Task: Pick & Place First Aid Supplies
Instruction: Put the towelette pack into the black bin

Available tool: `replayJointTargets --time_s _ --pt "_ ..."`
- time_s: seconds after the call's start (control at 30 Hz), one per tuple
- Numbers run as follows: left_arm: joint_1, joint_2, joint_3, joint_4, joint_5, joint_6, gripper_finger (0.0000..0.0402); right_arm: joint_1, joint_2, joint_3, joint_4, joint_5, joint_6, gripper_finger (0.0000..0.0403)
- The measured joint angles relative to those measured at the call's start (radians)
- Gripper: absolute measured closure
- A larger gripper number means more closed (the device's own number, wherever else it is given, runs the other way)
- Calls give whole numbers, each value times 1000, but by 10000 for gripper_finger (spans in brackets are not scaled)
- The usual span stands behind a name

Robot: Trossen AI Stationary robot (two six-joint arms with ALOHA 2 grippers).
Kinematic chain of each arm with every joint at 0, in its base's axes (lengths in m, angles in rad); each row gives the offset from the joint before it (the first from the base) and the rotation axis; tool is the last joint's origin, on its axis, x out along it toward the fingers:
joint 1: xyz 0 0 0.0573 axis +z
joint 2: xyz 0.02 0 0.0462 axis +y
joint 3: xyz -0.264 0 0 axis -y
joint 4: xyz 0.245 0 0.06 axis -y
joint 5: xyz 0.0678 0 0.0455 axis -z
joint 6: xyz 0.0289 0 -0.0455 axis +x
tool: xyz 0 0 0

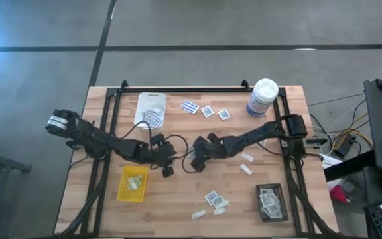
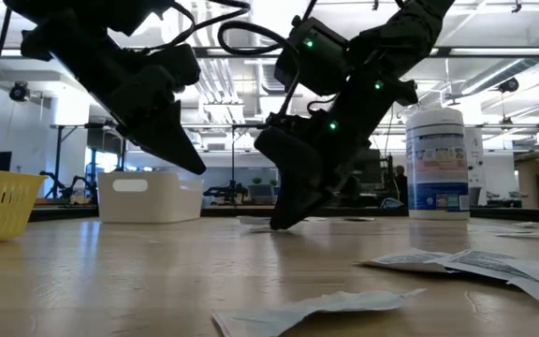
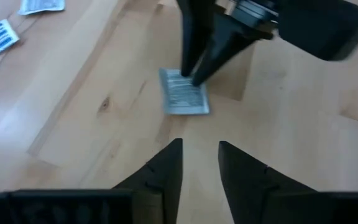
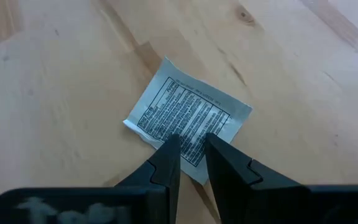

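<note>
Trays (image 1: 150, 103) number three (white, yellow, black), canister (image 1: 262, 97) one.

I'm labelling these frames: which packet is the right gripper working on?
On the wooden table, find the middle, where the two arms meet. Under the right gripper tips lies a flat white packet, alone, printed text up; the others lie nearer the edges.

I get even overhead light on the wooden table (image 1: 178, 199), with bluish glare at the high view's upper left. Bright ceiling strips backlight my low view, leaving both arms silhouettes; foreground packets (image 2: 457, 264) blur. The left wrist view is soft, shadows faint.
</note>
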Motion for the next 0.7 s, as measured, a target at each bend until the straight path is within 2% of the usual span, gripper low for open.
replayJointTargets --time_s 0.23,0.43,0.7 --pt "39 0 0 0 -10 -74 243 0 1 17 -25 -19 -3 334" --pt "95 1 -9 9 110 -181 241 2 0 3 -22 -18 -3 334" --pt "120 60 -77 180 144 -262 241 36 1 2 2 -36 -7 330"
